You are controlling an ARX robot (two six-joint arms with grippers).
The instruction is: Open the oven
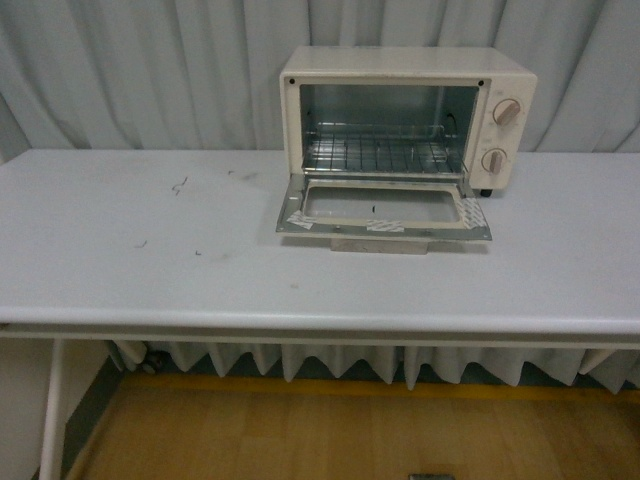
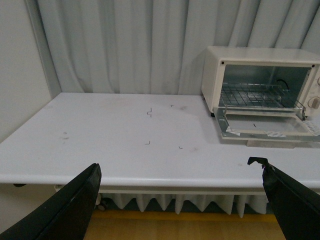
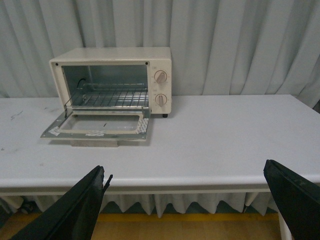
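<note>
1. Since the oven (image 1: 405,120) stands at the back of the bench (image 1: 150,270), right of centre, with its door (image 1: 383,210) folded flat down onto the bench and the wire rack (image 1: 380,152) exposed, the task looks done.
2. Nothing appears left but to keep clear.
3. Both knobs (image 1: 500,135) sit untouched on the oven's right face.
4. The left pincer (image 2: 180,200) and right pincer (image 3: 187,200) hang wide, empty, well short of the bench edge.
5. Curtains (image 1: 150,70) hang behind; nothing stands in the way.

Ahead of me the cream-white oven (image 1: 408,118) sits toward the back of the desk (image 1: 150,260), its glass door (image 1: 384,209) folded flat down, wire rack (image 1: 380,152) exposed, 2 beige knobs (image 1: 500,135) at its right.
</note>
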